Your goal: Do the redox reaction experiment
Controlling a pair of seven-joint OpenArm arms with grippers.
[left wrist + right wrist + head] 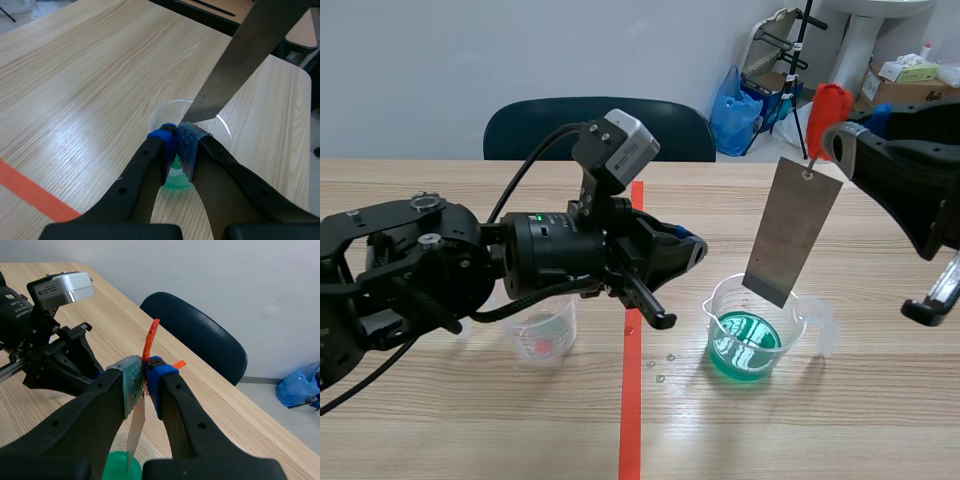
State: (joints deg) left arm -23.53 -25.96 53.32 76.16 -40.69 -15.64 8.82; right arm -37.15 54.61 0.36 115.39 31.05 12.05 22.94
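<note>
A grey metal plate [790, 230] hangs tilted from an orange-red tag [828, 108]. My right gripper [838, 138] is shut on that tag, high at the right. The plate's lower edge is at about rim height over a clear beaker [752, 330] holding green liquid [745, 352]. In the right wrist view the tag [149, 342] is pinched between the pads, and the plate [135, 432] drops toward the green liquid [119, 466]. My left gripper [685, 250] is shut on nothing, left of the plate. Its fingertips [176, 136] meet just before the beaker [172, 107] and the plate [245, 60].
A second clear beaker [544, 336], with red markings and no liquid, stands under the left arm. Small drops [660, 366] lie on the wood beside the orange-red tape line. A dark blue chair [545, 122] stands behind the far table edge.
</note>
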